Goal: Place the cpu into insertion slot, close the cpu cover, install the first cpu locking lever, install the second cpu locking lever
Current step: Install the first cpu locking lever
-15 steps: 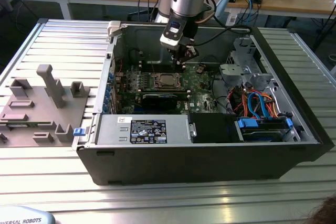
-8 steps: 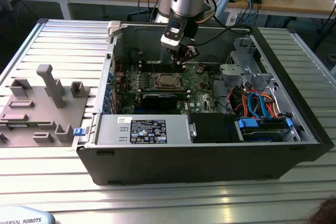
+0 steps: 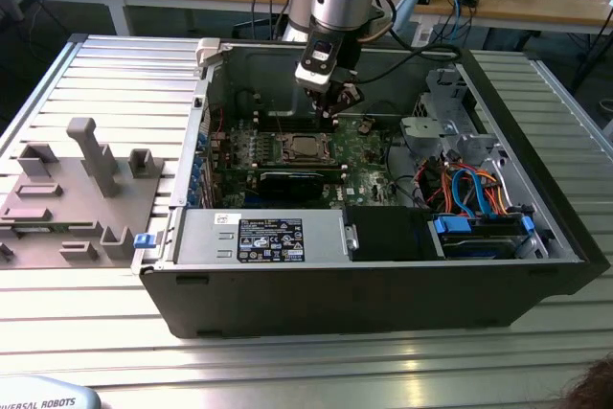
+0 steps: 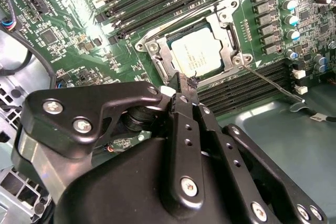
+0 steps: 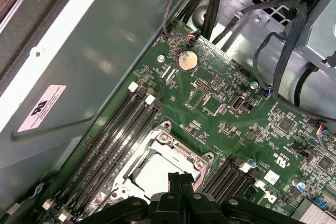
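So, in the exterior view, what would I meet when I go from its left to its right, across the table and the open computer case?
grey plastic fixture → cpu → silvery drive cage → blue cables

The cpu [image 4: 197, 55] looks matt silvery metal.

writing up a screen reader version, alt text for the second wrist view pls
The cpu sits in the insertion slot on the green circuit board, with the cpu cover lying flat around it. The black gripper is in the foreground, its tip beside the cover's edge.
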### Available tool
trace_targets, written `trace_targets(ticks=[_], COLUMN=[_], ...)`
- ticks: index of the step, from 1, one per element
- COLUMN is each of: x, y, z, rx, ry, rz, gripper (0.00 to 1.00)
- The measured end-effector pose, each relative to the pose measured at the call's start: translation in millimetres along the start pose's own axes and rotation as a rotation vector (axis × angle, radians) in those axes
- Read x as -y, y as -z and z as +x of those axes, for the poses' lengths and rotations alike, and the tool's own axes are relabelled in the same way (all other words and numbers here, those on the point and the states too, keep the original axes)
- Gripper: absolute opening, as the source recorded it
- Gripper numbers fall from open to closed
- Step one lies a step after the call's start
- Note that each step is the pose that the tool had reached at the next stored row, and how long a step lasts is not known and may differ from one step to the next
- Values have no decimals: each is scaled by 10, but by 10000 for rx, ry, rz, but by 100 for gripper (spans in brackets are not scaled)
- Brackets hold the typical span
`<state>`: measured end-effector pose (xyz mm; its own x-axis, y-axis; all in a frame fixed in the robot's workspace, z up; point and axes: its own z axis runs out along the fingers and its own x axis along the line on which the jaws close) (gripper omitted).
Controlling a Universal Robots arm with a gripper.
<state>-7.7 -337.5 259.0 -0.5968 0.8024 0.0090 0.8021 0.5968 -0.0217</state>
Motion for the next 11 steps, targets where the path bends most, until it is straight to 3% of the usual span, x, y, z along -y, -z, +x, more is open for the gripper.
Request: trace_targets(ticks=[11], x=[0], y=[0], z=[0], rx=[6], ry=[289], rz=[2], gripper=[11])
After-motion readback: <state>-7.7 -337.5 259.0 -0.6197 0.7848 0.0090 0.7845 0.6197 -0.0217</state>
